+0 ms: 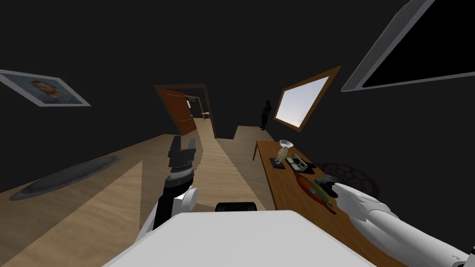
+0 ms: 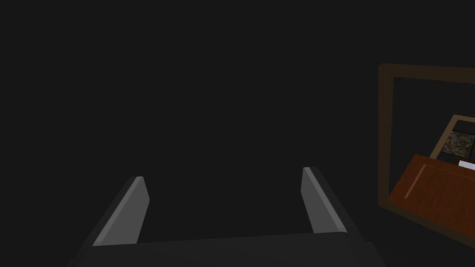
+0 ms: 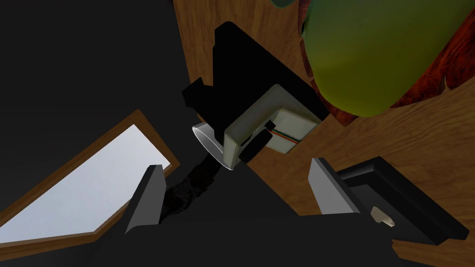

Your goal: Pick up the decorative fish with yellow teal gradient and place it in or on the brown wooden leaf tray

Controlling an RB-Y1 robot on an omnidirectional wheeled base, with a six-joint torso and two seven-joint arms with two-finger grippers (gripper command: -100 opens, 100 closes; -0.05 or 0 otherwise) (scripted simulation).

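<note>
The decorative fish (image 3: 371,55), yellow-green shading to teal, lies on the reddish-brown leaf tray (image 3: 445,60) on a wooden table (image 3: 195,46). In the head view the fish (image 1: 320,191) and the tray (image 1: 304,181) sit about midway across the table. My right gripper (image 3: 239,194) is open just short of the fish, with nothing between its fingers (image 3: 329,194). In the head view the right gripper (image 1: 327,181) hovers right beside the fish. My left gripper (image 1: 182,144) is raised over the floor, away from the table, its fingers (image 2: 134,208) open and empty.
Farther along the table (image 1: 287,194) stand a small grey-white camera (image 1: 297,162) on a black base and a pale goblet-like figure (image 1: 280,153) on another black base. A dark wire chair (image 1: 355,176) is behind the table. A window (image 1: 301,104) is on the wall.
</note>
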